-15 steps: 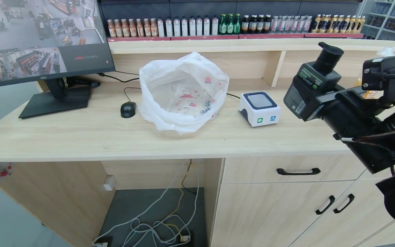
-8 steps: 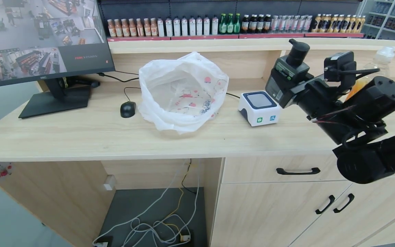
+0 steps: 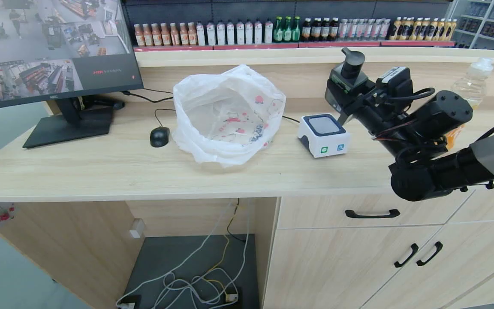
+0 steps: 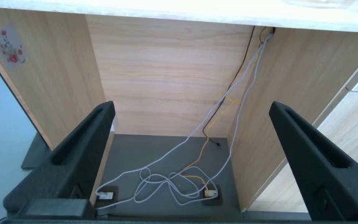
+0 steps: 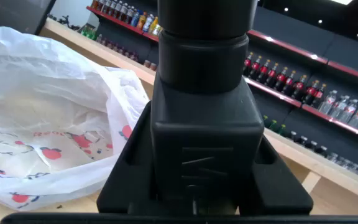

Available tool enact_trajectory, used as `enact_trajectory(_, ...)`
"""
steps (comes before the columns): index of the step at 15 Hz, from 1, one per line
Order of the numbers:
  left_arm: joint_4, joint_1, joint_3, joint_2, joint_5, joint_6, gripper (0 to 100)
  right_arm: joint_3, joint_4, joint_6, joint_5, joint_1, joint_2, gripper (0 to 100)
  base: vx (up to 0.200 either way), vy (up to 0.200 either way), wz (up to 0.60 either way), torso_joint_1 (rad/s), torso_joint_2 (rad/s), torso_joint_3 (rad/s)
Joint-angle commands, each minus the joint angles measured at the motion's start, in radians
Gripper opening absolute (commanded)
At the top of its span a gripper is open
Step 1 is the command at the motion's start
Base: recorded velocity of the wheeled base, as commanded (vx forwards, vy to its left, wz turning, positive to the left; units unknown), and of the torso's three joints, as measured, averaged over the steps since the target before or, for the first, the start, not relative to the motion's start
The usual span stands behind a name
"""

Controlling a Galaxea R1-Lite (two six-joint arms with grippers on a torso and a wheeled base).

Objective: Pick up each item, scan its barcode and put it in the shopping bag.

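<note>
Clamped on a black bottle (image 3: 346, 77), the right gripper (image 3: 352, 99) is seen above the wooden counter (image 3: 101, 167), with its fingers pressed against the two sides of the bottle's square body. The bottle is held off the counter, its round cap pointed up and slightly tilted. It is placed near the white scanner (image 3: 324, 135), higher than it and a little to the right in the head view; the two are not touching. In the right wrist view the bottle's cap and shoulders are shown close up, with the shopping bag (image 3: 228, 113) behind them.

The bag is stood on the counter with its mouth open, and red print is seen on its white plastic. It is set between a black mouse (image 3: 160, 136) on its left and the scanner on its right. A monitor (image 3: 45, 47) is placed at the counter's left end. A clear bottle with orange drink (image 3: 470, 86) is stood at the far right, partly hidden by the arm.

In front of the counter, the left gripper (image 4: 191, 112) is held with its fingers spread wide apart and nothing between them, over loose cables (image 4: 185, 180) on the floor.
</note>
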Motion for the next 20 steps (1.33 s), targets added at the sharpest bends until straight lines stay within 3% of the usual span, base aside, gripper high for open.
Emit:
enact_trajectory(1, 0.0, 0.0, 0.0, 0.0, 0.0, 0.0, 100, -0.026, 0.005, -0.038, 0.051, -0.029, 0.022, 0, 0.0, 0.0, 0.0, 0.0, 0.0, 0.0)
enact_trajectory(4, 0.0, 0.0, 0.0, 0.0, 0.0, 0.0, 100, -0.031, 0.019, -0.139, 0.12, -0.098, 0.01, 0, 0.0, 0.0, 0.0, 0.0, 0.0, 0.0)
enact_trajectory(10, 0.0, 0.0, 0.0, 0.0, 0.0, 0.0, 100, -0.118, 0.144, -0.302, 0.163, -0.098, 0.004, 0, 0.0, 0.0, 0.0, 0.0, 0.0, 0.0)
enact_trajectory(17, 0.0, 0.0, 0.0, 0.0, 0.0, 0.0, 100, -0.166, 0.14, -0.385, 0.31, -0.116, 0.071, 0, 0.0, 0.0, 0.0, 0.0, 0.0, 0.0)
enact_trajectory(20, 0.0, -0.002, 0.0, 0.0, 0.0, 0.0, 100, -0.202, 0.137, -0.397, 0.325, -0.116, 0.111, 0, 0.0, 0.0, 0.0, 0.0, 0.0, 0.0)
